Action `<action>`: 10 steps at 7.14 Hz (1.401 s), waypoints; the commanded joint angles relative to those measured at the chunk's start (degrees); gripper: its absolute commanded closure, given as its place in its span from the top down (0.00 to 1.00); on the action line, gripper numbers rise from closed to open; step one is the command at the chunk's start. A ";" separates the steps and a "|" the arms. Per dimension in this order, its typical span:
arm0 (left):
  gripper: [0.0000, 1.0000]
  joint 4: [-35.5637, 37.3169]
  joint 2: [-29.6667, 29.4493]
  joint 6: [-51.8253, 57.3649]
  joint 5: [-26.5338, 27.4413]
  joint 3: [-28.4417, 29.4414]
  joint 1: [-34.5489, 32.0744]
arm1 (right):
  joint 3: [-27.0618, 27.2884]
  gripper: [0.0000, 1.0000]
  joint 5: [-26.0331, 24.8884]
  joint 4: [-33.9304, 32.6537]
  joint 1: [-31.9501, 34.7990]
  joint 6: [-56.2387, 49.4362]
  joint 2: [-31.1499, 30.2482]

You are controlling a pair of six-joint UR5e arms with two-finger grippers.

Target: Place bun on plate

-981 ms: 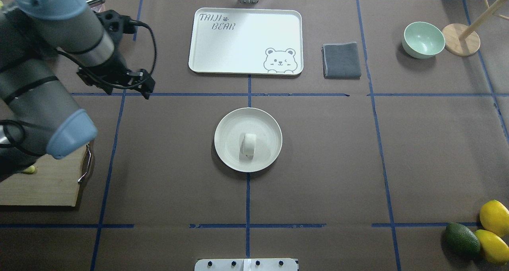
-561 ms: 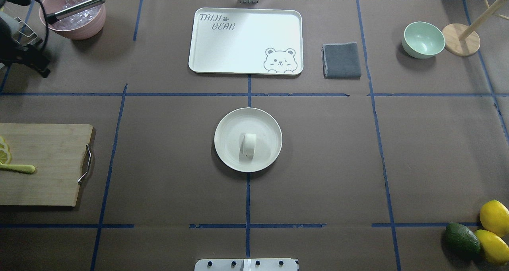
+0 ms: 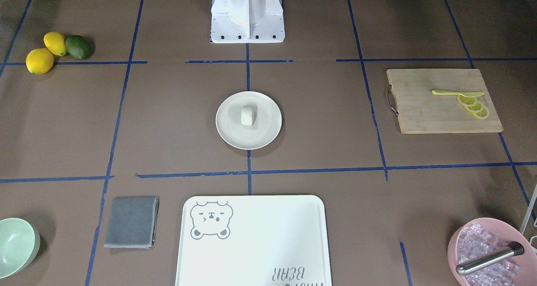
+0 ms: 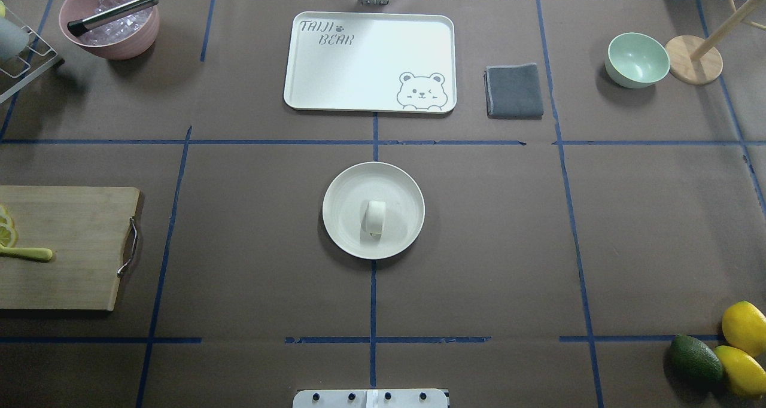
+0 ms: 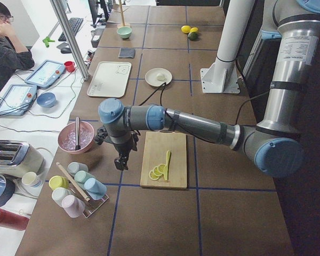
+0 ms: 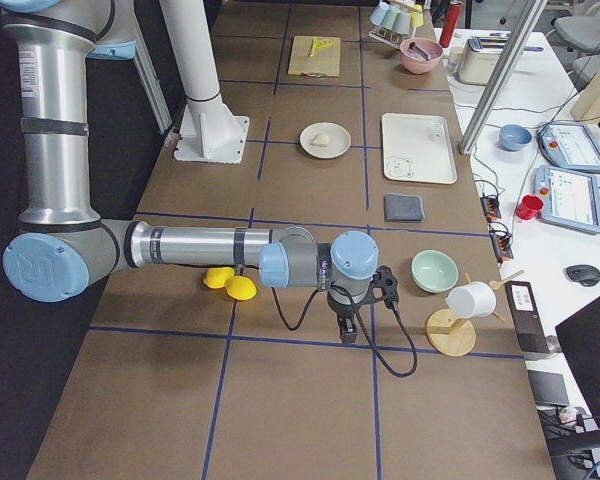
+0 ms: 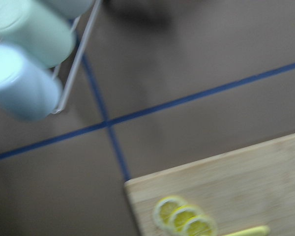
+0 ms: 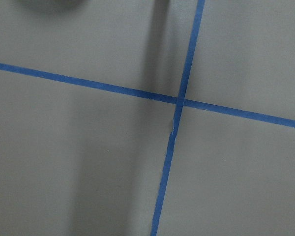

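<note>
Our left gripper [image 5: 121,160] hangs over the table between the cutting board [image 5: 164,159] and the pink bowl [image 5: 61,144], close to a rack of pastel cups [image 5: 77,184]. Our right gripper [image 6: 348,330] hangs over a blue tape line, near the green bowl [image 6: 435,270]. Both show only in the side views, the left with its jaws parted, but we cannot tell whether the right one's jaws are parted or closed, and the wrist views show no fingers.

We find the bun [image 4: 375,216] lying on the plate [image 4: 344,186], about at its middle, well apart from both arms. The plate sits at the centre of the table, on a tape line.

On the far side of it we see the bear-print tray [image 4: 371,61], with a folded grey cloth [image 4: 514,90] just to its right. Further right the green bowl stands beside a round wooden stand base [image 4: 694,59]. At the left edge the cutting board carries lemon slices [image 4: 6,231] and a yellow-green knife [image 4: 27,253]. The pink bowl, in the far left corner, holds clear cubes and a metal-handled tool [image 4: 114,13]. In the near right corner two lemons [image 4: 743,327] and an avocado [image 4: 695,360] lie touching.
</note>
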 commanded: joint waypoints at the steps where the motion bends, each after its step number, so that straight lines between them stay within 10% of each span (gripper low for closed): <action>1: 1.00 -4.24 5.50 1.91 -0.18 2.22 -2.39 | 0.04 1.00 0.00 0.06 0.00 0.00 0.04; 10: 1.00 -15.56 5.52 -15.57 -0.18 7.93 -2.30 | 0.39 1.00 -0.26 0.06 0.00 -0.18 -0.14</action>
